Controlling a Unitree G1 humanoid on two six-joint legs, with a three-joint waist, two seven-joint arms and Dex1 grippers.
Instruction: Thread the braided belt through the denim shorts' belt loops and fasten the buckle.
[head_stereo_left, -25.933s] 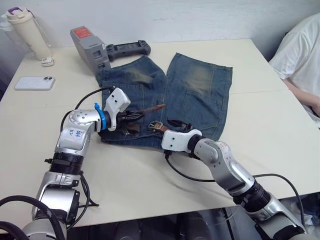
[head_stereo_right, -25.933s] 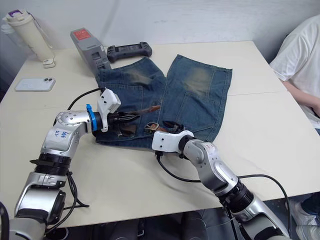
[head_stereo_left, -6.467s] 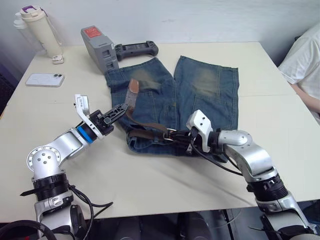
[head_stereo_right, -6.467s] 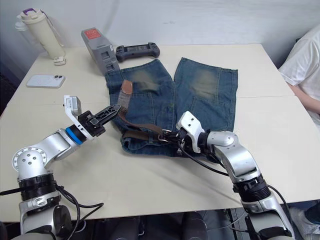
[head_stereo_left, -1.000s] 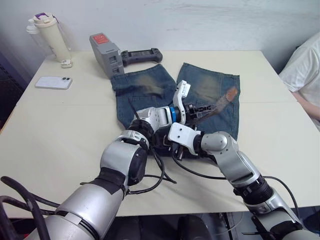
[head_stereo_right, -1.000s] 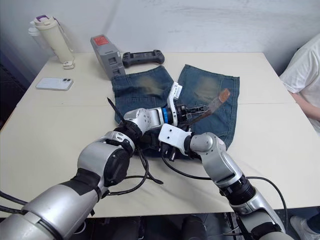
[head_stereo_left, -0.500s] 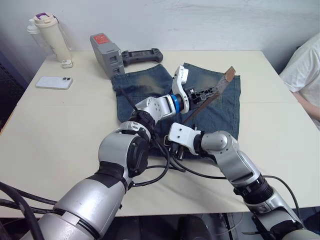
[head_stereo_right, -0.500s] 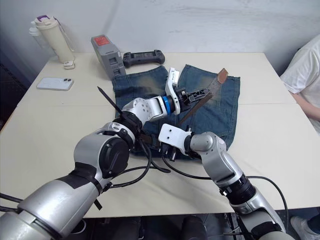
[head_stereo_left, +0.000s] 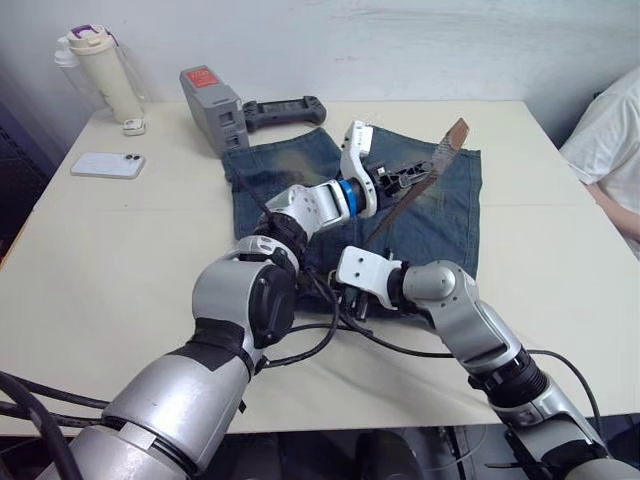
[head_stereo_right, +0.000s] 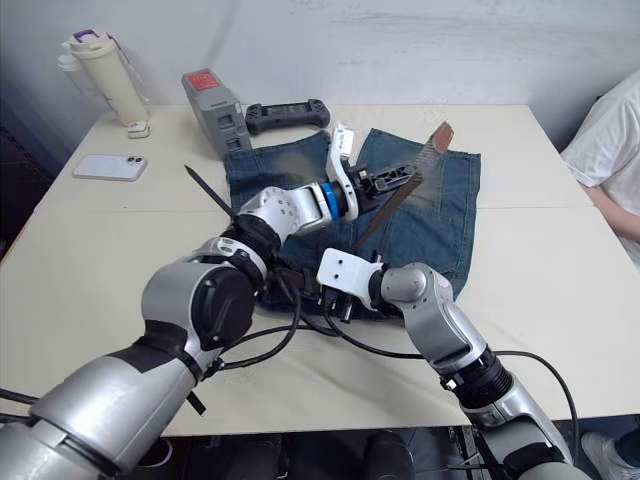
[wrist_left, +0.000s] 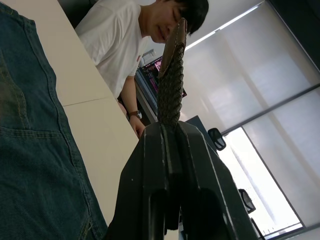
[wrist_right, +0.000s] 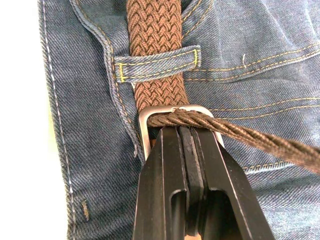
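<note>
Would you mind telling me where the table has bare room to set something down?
The table is bare between the phone and the denim shorts, and right of the shorts toward the person. Crowded: the far left corner, with bottle, grey box and controller.

You're seeing the left gripper (head_stereo_right: 398, 184) holding the braided belt (head_stereo_right: 400, 190) taut above the denim shorts (head_stereo_right: 430, 215) at frame centre, tan tip pointing upper right.

My right gripper (wrist_right: 184, 131) covers the near bar of the buckle (wrist_right: 176, 111), so its pin stays hidden. My arms block the shorts' (head_stereo_left: 440, 210) near waistband. A person (head_stereo_left: 610, 130) at the right is cut off by the edge.
</note>
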